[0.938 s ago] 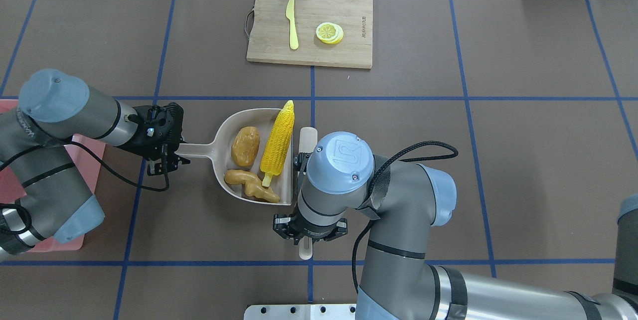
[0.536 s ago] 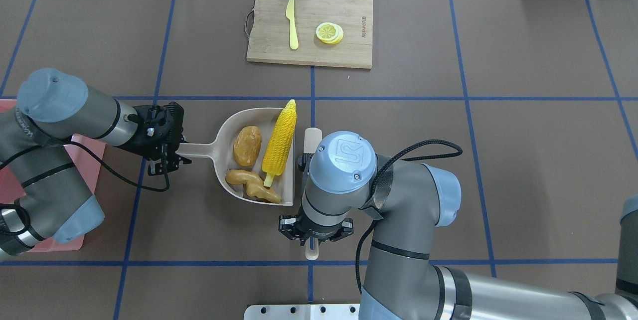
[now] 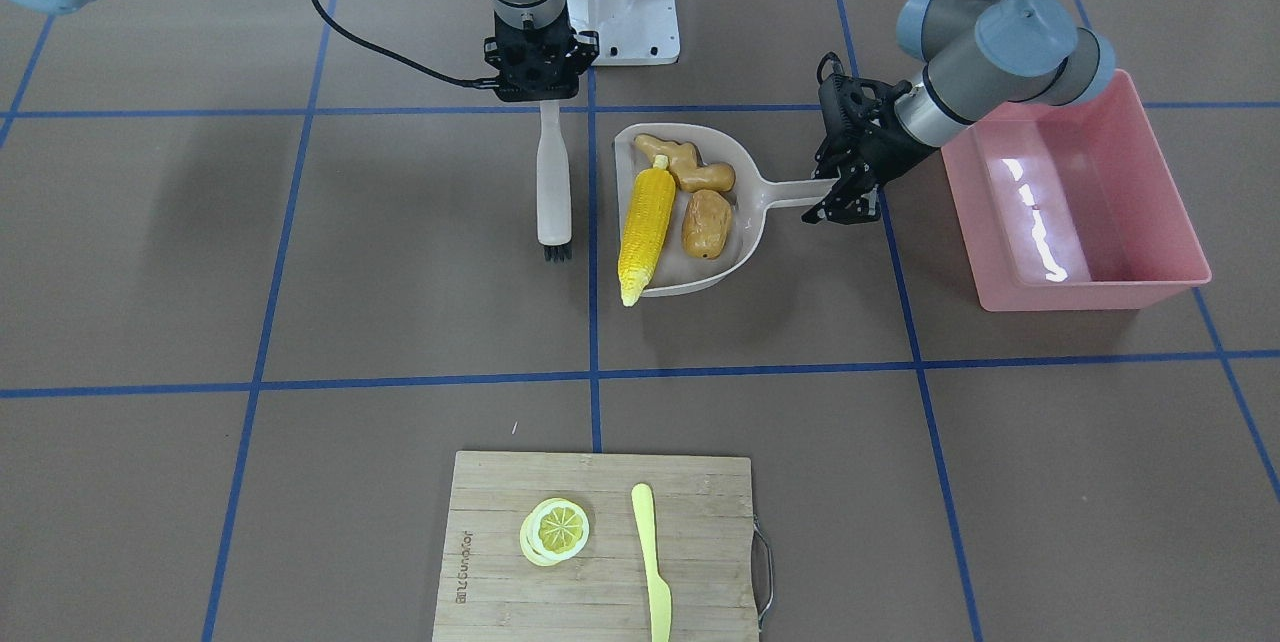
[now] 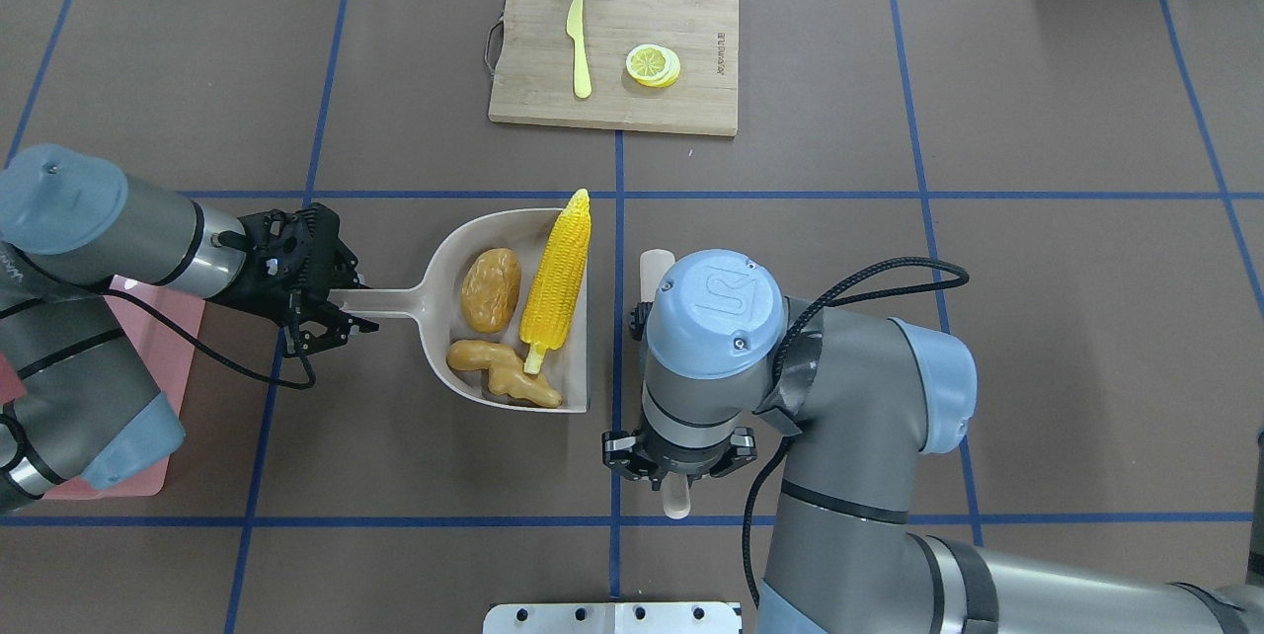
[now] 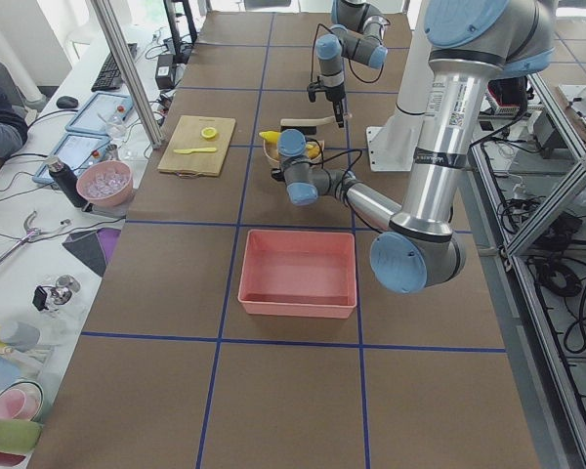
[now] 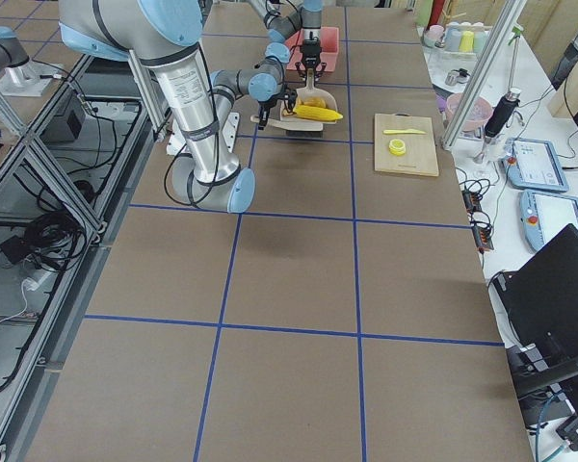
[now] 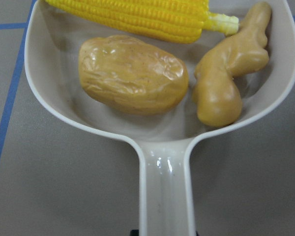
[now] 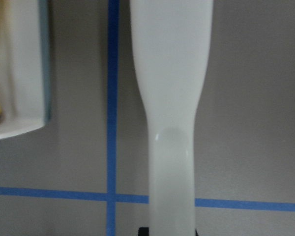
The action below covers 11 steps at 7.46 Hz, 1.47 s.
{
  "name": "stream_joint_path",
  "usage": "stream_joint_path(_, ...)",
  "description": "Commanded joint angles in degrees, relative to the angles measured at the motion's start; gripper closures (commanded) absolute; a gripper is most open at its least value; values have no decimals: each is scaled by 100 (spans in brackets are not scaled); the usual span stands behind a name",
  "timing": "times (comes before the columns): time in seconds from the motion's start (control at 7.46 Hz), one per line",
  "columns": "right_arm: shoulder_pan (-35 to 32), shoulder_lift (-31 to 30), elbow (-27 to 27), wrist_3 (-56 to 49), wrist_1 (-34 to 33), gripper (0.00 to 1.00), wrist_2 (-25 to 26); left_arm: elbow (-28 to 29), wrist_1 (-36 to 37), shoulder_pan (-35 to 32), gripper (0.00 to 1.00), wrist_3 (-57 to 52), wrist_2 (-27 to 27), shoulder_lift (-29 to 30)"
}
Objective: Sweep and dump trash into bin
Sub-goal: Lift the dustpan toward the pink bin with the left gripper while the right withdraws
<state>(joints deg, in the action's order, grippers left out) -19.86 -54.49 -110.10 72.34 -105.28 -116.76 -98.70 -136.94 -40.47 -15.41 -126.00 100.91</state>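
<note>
The right tool (image 3: 540,102) drew the brush (image 3: 553,184) away from the dustpan (image 3: 788,190).

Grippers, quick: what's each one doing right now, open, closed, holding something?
Left gripper: closed on the handle of the dustpan.
Right gripper: closed on the handle of the brush.

One beige dustpan (image 4: 395,299) is shown, and three things are counted inside it: one corn cob (image 4: 558,278), one potato (image 4: 491,289) and one ginger root (image 4: 504,372). One white brush (image 3: 553,177) is seen just beside the dustpan, and one pink bin (image 3: 1095,294) past its handle end. Well apart from the dustpan, one cutting board (image 4: 533,71) is set with one yellow knife (image 4: 579,46) and one small stack of lemon slices (image 4: 652,64).
</note>
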Motion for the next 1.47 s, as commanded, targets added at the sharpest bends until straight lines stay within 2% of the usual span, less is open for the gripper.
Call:
stream_joint_path(0.0, -315, -620, -842, -621, -624, 100, 13, -253, -410, -284, 84, 369, -381, -481)
stream_joint_path(0.13, -561, -955, -1177, -686, -626, 100, 5, -594, -517, -529, 84, 537, -582, -911)
stream_joint_path(0.4, -1000, -1614, -1679, -896, -634, 100, -100, -1324, -596, -1450, 84, 609, -1066, -2034)
stream_joint_path(0.67, -1301, -2195, -1743, -976, -626, 100, -5, -1371, -790, -3020, 84, 609, -1810, -3107)
stream_joint_path(0.8, -1415, -2441, -1726, -1176, -608, 100, 22, -1310, -756, -3593, 84, 592, -2041, -3460)
stream_joint_path(0.94, -1720, -2861, -1752, -1579, -547, 100, -4, -1301, -677, -4008, 84, 565, -2034, -3838)
stream_joint_path(1.07, -2037, -3283, -1848, -2140, -503, 100, -13, -1292, -406, -4143, 84, 548, -1947, -4129)
stream_joint_path(1.21, -2283, -3740, -1892, -2424, -294, 100, -39, -1301, 49, -4379, 84, 452, -1842, -4167)
stream_joint_path(1.34, -2373, -4353, -1771, -2566, 430, 100, -74, -1353, 645, -4616, 84, 112, -1771, -4176)
